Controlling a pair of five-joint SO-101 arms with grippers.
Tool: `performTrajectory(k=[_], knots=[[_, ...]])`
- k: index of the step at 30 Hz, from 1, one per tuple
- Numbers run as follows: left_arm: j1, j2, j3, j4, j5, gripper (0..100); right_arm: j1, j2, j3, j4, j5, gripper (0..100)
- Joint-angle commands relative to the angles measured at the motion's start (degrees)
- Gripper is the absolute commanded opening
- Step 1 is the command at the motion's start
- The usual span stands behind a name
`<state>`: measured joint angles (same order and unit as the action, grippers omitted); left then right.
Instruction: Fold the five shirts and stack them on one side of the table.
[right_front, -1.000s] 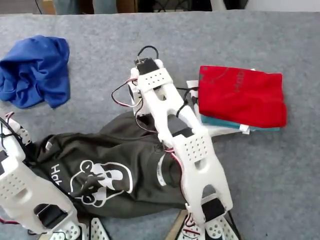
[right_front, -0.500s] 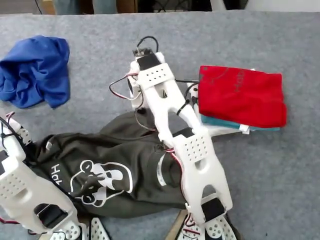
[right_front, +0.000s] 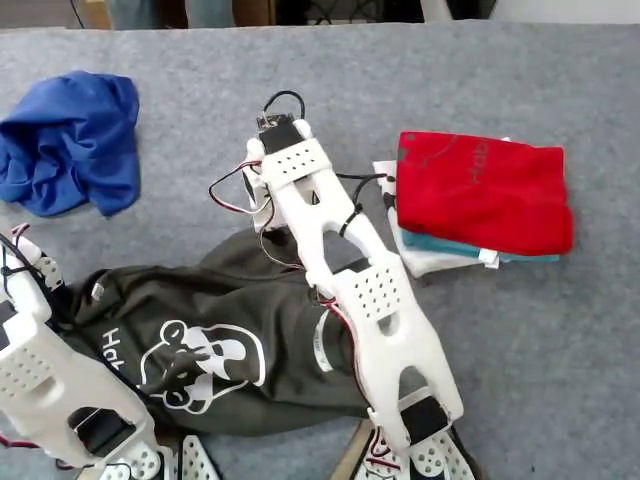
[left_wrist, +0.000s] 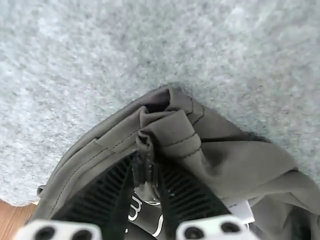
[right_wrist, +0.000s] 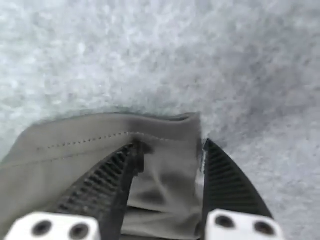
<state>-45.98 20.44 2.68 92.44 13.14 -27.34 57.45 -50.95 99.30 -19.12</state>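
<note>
Olive-grey cotton shirt with a white cartoon print lies rumpled on the grey felt desk, its bunched hem pinched between the left fingers and another edge between the spread right fingers; flattening appears in hand, and the right must close next.

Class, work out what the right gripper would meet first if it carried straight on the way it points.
The dark shirt: its hem lies right between the right gripper's fingers. Beyond the hem comes the grey table, though depth is hard to judge.
</note>
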Motion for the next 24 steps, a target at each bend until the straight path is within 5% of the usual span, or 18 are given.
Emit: performTrajectory(k=[1,24], knots=[[0.2,-3.0,0.1,-0.4,-0.4,3,1.6,-0.2,-2.1,-1.6,-0.5,20.1],[0.0,-3.0,0.1,0.0,-0.4,3,0.0,1.5,-11.6,0.3,-0.1,20.1]])
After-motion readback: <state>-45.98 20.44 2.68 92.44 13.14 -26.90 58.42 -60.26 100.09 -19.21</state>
